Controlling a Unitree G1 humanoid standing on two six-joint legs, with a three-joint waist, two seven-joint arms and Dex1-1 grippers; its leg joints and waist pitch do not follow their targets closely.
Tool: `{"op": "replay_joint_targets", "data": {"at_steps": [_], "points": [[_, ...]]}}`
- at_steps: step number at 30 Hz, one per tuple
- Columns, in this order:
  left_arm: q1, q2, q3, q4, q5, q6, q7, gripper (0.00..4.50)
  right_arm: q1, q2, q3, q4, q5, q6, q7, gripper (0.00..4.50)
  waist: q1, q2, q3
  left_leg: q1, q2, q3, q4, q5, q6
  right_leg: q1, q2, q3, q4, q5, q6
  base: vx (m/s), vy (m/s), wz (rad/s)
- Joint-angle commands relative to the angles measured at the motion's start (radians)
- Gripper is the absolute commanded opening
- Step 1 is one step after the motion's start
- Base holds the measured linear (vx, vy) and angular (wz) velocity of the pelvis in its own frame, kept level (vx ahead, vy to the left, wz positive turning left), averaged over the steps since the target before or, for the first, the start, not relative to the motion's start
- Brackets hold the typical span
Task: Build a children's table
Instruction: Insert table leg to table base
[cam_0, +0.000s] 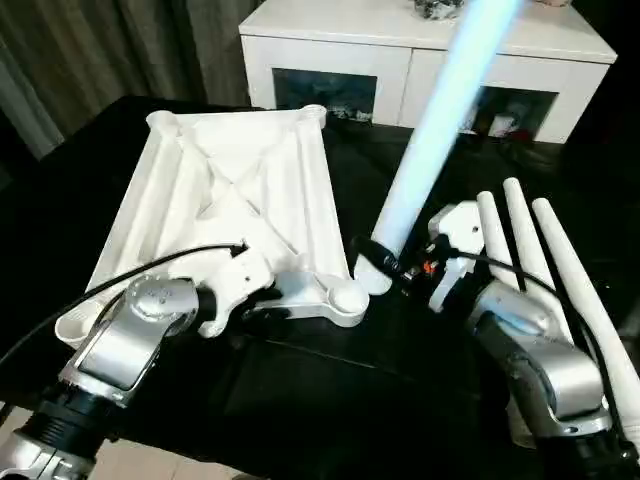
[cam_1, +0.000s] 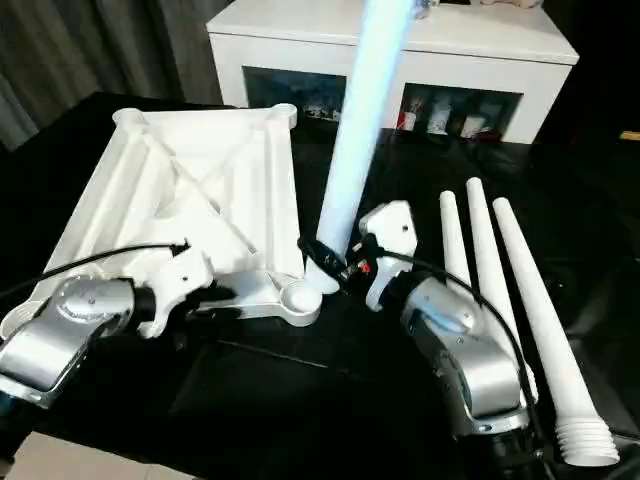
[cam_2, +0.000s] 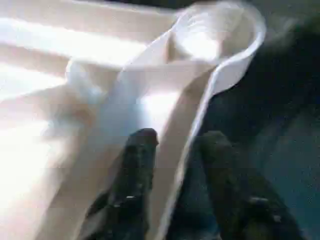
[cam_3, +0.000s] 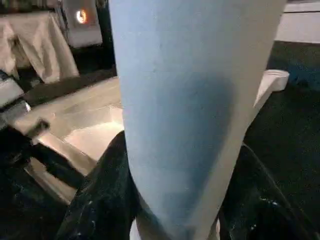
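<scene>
From the left eye I've got the tabletop (cam_0: 235, 200) lying upside down on the black surface (cam_0: 400, 390), ribbed underside up, its corner sockets at the rim. My left gripper (cam_0: 262, 305) is down at the near edge, close to the near right corner socket (cam_0: 347, 298). My right gripper (cam_0: 378, 262) has its fingers closed around a leg (cam_0: 440, 130), gripped near the lower end; the leg slants up and away toward the cabinet (cam_0: 420, 50) at the back. Its bottom end sits just beside that near right socket, and I can't tell whether it touches.

Over to the right eye: same layout. The three spare legs (cam_1: 500, 300) lie side by side on the black surface to the right of my right arm, fanned slightly, thick ends nearest me. The held leg's foot is right at the rim of the socket, not seated in it.

Left wrist now: two black fingers (cam_2: 135, 185) straddle the thin white edge wall of the tabletop, one finger on the inner side, the other on the outer side over the dark surface. They sit loosely about that edge, not gripping it, with the rounded socket just ahead of them.

Right wrist: the leg fills the middle, looking pale blue, with a dark finger on either side pressed against it. Behind it I see the white tabletop and part of my left arm.
</scene>
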Motion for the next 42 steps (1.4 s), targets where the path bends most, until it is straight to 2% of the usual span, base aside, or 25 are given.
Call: {"op": "replay_joint_targets", "data": {"at_steps": [1,4,7,9,10,13,14,15,16,17,19,20,22,23,27,28,29,31,33,34,36,38,39,40,42], "points": [[-0.015,0.015,0.015,-0.056,-0.024,0.049,-0.017,2.07,-0.003,-0.006,-0.02,-0.038,0.026,0.013,0.008,1.85,0.002,0.006,-0.067,-0.004,0.061,-0.016,-0.083,-0.017,0.033,0.062,-0.082,0.052,-0.058,-0.028,-0.25,0.0,0.0,0.0],[-0.012,0.041,0.006,-0.097,-0.027,0.056,-0.041,2.32,0.0,-0.018,-0.016,-0.038,0.022,0.007,0.02,1.85,-0.001,0.01,-0.065,-0.004,0.058,-0.016,-0.085,-0.04,0.026,0.062,-0.081,0.052,-0.063,-0.062,-0.24,0.0,0.0,0.0],[-0.03,0.073,0.004,-0.111,-0.026,0.014,-0.076,2.52,0.014,-0.023,-0.021,-0.048,0.03,0.002,0.036,1.85,-0.001,0.003,-0.066,-0.005,0.056,-0.015,-0.084,-0.034,0.032,0.062,-0.081,0.054,-0.065,-0.078,-0.227,0.0,0.0,0.0],[-0.041,0.091,-0.001,-0.094,-0.005,-0.022,-0.09,2.73,0.022,-0.025,-0.019,-0.051,0.032,0.004,0.041,1.85,-0.001,0.005,-0.066,-0.005,0.055,-0.015,-0.084,-0.023,0.035,0.059,-0.079,0.052,-0.065,-0.071,-0.224,0.0,0.0,0.0],[-0.038,0.101,-0.006,-0.097,0.001,-0.025,-0.096,2.78,0.029,-0.028,-0.016,-0.054,0.033,0.004,0.04,1.85,-0.002,-0.002,-0.067,-0.005,0.055,-0.014,-0.084,-0.02,0.037,0.061,-0.078,0.052,-0.065,-0.067,-0.221,0.0,0.0,0.0],[-0.031,0.117,-0.016,-0.08,0.013,-0.041,-0.102,2.98,0.031,-0.024,-0.015,-0.05,0.036,0.012,0.027,1.85,-0.002,-0.001,-0.068,-0.006,0.054,-0.014,-0.082,0.0,0.041,0.06,-0.078,0.052,-0.061,-0.051,-0.218,0.0,0.0,0.0],[-0.023,0.116,-0.019,-0.083,0.011,-0.039,-0.102,3.08,0.038,-0.023,-0.016,-0.05,0.035,0.008,0.024,1.85,-0.004,-0.009,-0.068,-0.006,0.054,-0.012,-0.083,0.0,0.042,0.061,-0.078,0.052,-0.062,-0.055,-0.217,0.0,0.0,0.0],[-0.013,0.115,-0.023,-0.088,0.009,-0.036,-0.102,3.15,0.046,-0.023,-0.017,-0.05,0.033,0.003,0.022,1.85,-0.001,-0.003,-0.069,-0.005,0.055,-0.013,-0.082,0.006,0.04,0.06,-0.081,0.052,-0.06,-0.058,-0.218,0.0,0.0,0.0],[-0.008,0.108,-0.028,-0.073,0.012,-0.05,-0.096,3.19,0.051,-0.021,-0.02,-0.049,0.032,0.005,0.018,1.85,-0.004,-0.013,-0.068,-0.006,0.056,-0.011,-0.083,0.005,0.041,0.059,-0.08,0.052,-0.062,-0.058,-0.218,0.0,0.0,0.0],[-0.001,0.099,-0.033,-0.056,0.018,-0.071,-0.087,3.19,0.06,-0.02,-0.021,-0.051,0.032,0.005,0.014,1.85,-0.001,-0.009,-0.068,-0.006,0.055,-0.012,-0.083,0.005,0.042,0.06,-0.081,0.053,-0.061,-0.062,-0.218,0.0,0.0,0.0],[0.0,0.093,-0.04,-0.026,0.028,-0.097,-0.081,3.19,0.061,-0.019,-0.023,-0.06,0.037,0.018,0.006,1.85,-0.001,-0.011,-0.067,-0.005,0.055,-0.011,-0.083,-0.002,0.046,0.057,-0.08,0.053,-0.065,-0.087,-0.208,0.0,0.0,0.0],[-0.002,0.08,-0.041,0.007,0.026,-0.115,-0.079,3.19,0.06,-0.019,-0.026,-0.076,0.047,0.038,-0.001,1.85,-0.003,-0.019,-0.067,-0.005,0.055,-0.01,-0.084,-0.004,0.047,0.057,-0.078,0.053,-0.067,-0.09,-0.203,0.0,0.0,0.0],[-0.012,0.059,-0.044,0.061,0.026,-0.138,-0.081,3.19,0.063,-0.024,-0.029,-0.094,0.063,0.062,0.0,1.85,-0.002,-0.022,-0.068,-0.003,0.055,-0.01,-0.084,0.003,0.048,0.056,-0.08,0.053,-0.066,-0.097,-0.192,0.0,0.0,0.0],[-0.016,0.051,-0.045,0.078,0.026,-0.145,-0.08,2.92,0.066,-0.028,-0.029,-0.095,0.064,0.063,0.004,1.85,-0.002,-0.02,-0.068,-0.004,0.055,-0.011,-0.084,0.004,0.047,0.056,-0.08,0.053,-0.065,-0.098,-0.19,0.0,0.0,0.0],[-0.046,0.026,-0.061,0.176,0.059,-0.213,-0.056,2.79,0.073,-0.041,-0.015,-0.098,0.055,0.065,0.012,1.85,-0.004,-0.022,-0.07,-0.003,0.057,-0.012,-0.085,-0.008,0.038,0.057,-0.082,0.054,-0.065,-0.076,-0.191,0.0,0.0,0.0],[-0.047,0.026,-0.062,0.178,0.059,-0.215,-0.055,2.79,0.073,-0.041,-0.015,-0.098,0.055,0.065,0.012,1.85,-0.004,-0.019,-0.07,-0.003,0.057,-0.013,-0.085,-0.008,0.038,0.057,-0.081,0.054,-0.065,-0.074,-0.191,0.0,0.0,0.0],[-0.051,0.025,-0.064,0.189,0.062,-0.227,-0.055,2.5,0.076,-0.042,-0.015,-0.102,0.056,0.068,0.011,1.85,-0.004,-0.022,-0.071,-0.002,0.057,-0.012,-0.084,-0.007,0.037,0.057,-0.082,0.054,-0.064,-0.064,-0.192,0.0,0.0,0.0],[-0.064,0.018,-0.064,0.223,0.062,-0.256,-0.067,2.47,0.087,-0.05,-0.018,-0.122,0.06,0.082,0.008,1.85,-0.004,-0.017,-0.071,-0.003,0.056,-0.012,-0.083,-0.005,0.036,0.058,-0.081,0.054,-0.065,-0.049,-0.196,0.0,0.0,0.0],[-0.079,0.012,-0.058,0.251,0.059,-0.277,-0.091,2.33,0.102,-0.061,-0.022,-0.141,0.067,0.098,0.007,1.85,-0.004,-0.018,-0.072,-0.004,0.057,-0.012,-0.083,0.001,0.035,0.06,-0.081,0.055,-0.063,-0.03,-0.199,0.0,0.0,0.0],[-0.083,0.013,-0.058,0.255,0.058,-0.279,-0.098,2.16,0.107,-0.065,-0.024,-0.145,0.066,0.1,0.008,1.85,-0.002,-0.012,-0.073,-0.003,0.057,-0.014,-0.082,0.001,0.034,0.06,-0.083,0.055,-0.061,-0.026,-0.201,0.0,0.0,0.0],[-0.087,0.016,-0.059,0.257,0.058,-0.281,-0.105,2.07,0.112,-0.07,-0.025,-0.15,0.066,0.102,0.008,1.85,-0.004,-0.016,-0.072,-0.003,0.059,-0.014,-0.084,-0.016,0.028,0.061,-0.083,0.054,-0.062,-0.037,-0.205,0.0,0.0,0.0],[-0.098,0.023,-0.063,0.273,0.061,-0.301,-0.12,1.99,0.122,-0.077,-0.029,-0.165,0.069,0.107,0.006,1.85,-0.004,-0.015,-0.07,-0.003,0.058,-0.013,-0.084,-0.03,0.024,0.061,-0.083,0.055,-0.066,-0.053,-0.207,0.0,0.0,0.0],[-0.101,0.023,-0.064,0.281,0.062,-0.306,-0.122,1.71,0.123,-0.079,-0.03,-0.167,0.07,0.108,0.005,1.85,-0.005,-0.011,-0.07,-0.002,0.058,-0.013,-0.084,-0.037,0.021,0.06,-0.082,0.055,-0.067,-0.058,-0.207,0.0,0.0,0.0],[-0.104,0.024,-0.065,0.29,0.062,-0.313,-0.129,1.63,0.123,-0.079,-0.031,-0.168,0.071,0.109,0.003,1.85,-0.006,-0.013,-0.071,-0.003,0.059,-0.014,-0.085,-0.038,0.019,0.062,-0.083,0.055,-0.065,-0.054,-0.208,0.0,0.0,0.0],[-0.105,0.025,-0.064,0.301,0.057,-0.318,-0.137,1.52,0.125,-0.078,-0.034,-0.173,0.071,0.111,-0.001,1.85,-0.009,-0.006,-0.071,-0.002,0.058,-0.014,-0.084,-0.044,0.014,0.061,-0.081,0.055,-0.067,-0.051,-0.209,0.0,0.0,0.0]]}}
